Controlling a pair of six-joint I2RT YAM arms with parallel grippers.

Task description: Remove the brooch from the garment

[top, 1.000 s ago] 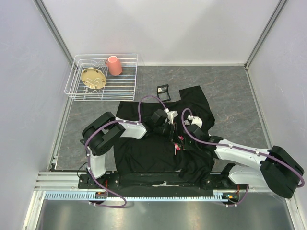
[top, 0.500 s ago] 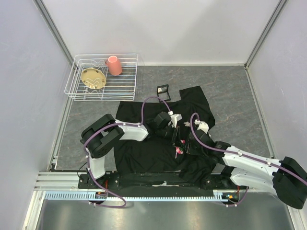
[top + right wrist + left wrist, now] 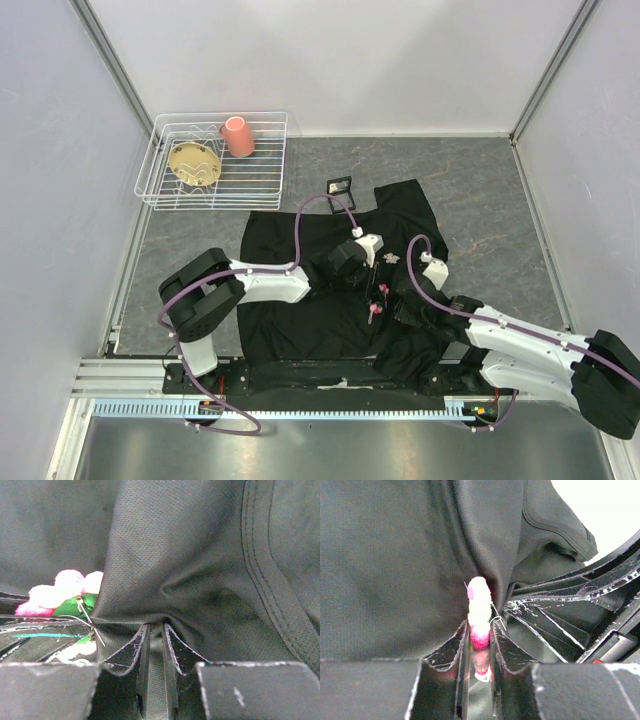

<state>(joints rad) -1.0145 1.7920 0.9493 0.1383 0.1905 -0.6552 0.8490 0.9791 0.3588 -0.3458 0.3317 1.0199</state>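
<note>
At the middle of the shirt | left gripper pinches the brooch, lengthwise between its jaws | right gripper is part open over a fold just beside (brooch to its left).

- Black soft-cloth shirt: fills the view; stitched seam runs down the right side.
- Right gripper: black fingers slightly apart over the cloth, bottom centre.
- Pink-and-white fuzzy brooch: green part beneath, wire pin exposed, at left.
</note>
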